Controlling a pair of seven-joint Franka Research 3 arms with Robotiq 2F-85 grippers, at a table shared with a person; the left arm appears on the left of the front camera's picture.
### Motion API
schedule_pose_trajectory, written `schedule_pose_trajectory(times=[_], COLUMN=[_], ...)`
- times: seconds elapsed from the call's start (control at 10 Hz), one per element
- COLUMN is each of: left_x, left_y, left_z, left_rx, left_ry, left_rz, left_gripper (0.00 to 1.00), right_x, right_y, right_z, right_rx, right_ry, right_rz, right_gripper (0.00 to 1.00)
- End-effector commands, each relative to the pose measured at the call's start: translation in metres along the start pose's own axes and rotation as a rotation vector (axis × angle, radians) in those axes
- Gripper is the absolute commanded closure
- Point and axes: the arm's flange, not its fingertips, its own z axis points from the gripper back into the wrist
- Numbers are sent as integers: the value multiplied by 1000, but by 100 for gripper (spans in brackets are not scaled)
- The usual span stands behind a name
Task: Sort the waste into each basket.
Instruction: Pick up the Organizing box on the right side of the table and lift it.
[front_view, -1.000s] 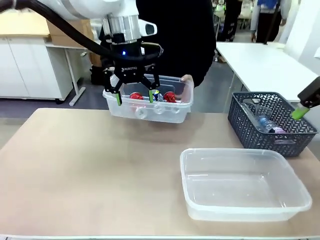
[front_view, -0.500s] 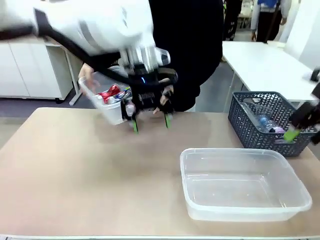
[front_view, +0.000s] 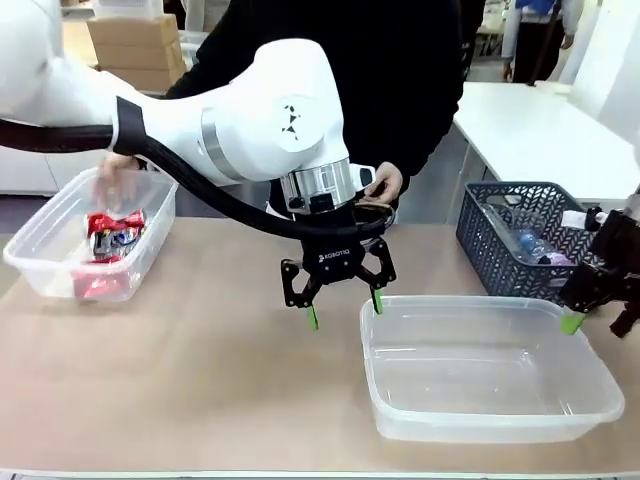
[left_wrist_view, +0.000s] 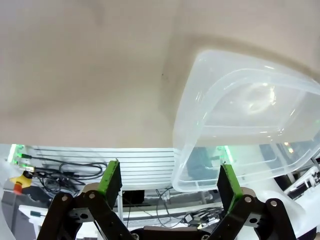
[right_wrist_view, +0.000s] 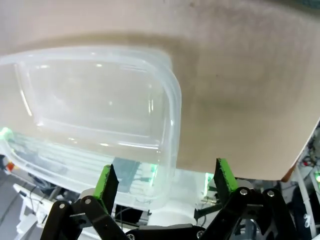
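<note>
Lighting is bright and even, from overhead. The clear tub (front_view: 490, 365) at the table's (front_view: 200, 340) near right corner carries small white highlights (strongest on its floor in my left wrist view) and casts a soft dark band on the tabletop. Both my wrist views bend straight lines toward their borders. Past the table's edge there, small green lamps (left_wrist_view: 17, 150) bloom.

We are looking along our left gripper (left_wrist_view: 169, 170), its green pads (left_wrist_view: 111, 177) standing wide apart. Beyond them a clear tub (left_wrist_view: 190, 130) is resting on the tan table (left_wrist_view: 90, 75), near its edge, where dark cables (left_wrist_view: 60, 172) are showing.
</note>
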Motion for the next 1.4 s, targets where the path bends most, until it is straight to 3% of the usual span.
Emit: schedule_pose_trajectory(times=[0.0,0.1,0.2,0.4,0.7,1.2,1.3], left_x=[5,0,0,4,-6,-11,-14], left_y=[7,0,-3,-3,-16,-21,-22], left_z=[10,0,-18,-41,-66,-72,-73], left_rx=[16,0,19,-17,47,80,87], left_ry=[-6,0,-95,-176,-319,-343,-323], left_rz=[6,0,67,39,-12,-50,-92], left_gripper=[0,0,0,0,0,0,60], right_x=[-11,0,11,16,18,8,5], right_y=[6,0,8,4,-5,-7,-8], right_z=[17,0,-14,-42,-70,-75,-73], right_rx=[14,0,-2,-60,-93,-72,-103], right_ry=[-44,0,69,109,136,88,94], right_rz=[8,0,77,96,123,126,112], right_gripper=[0,0,0,0,0,0,55])
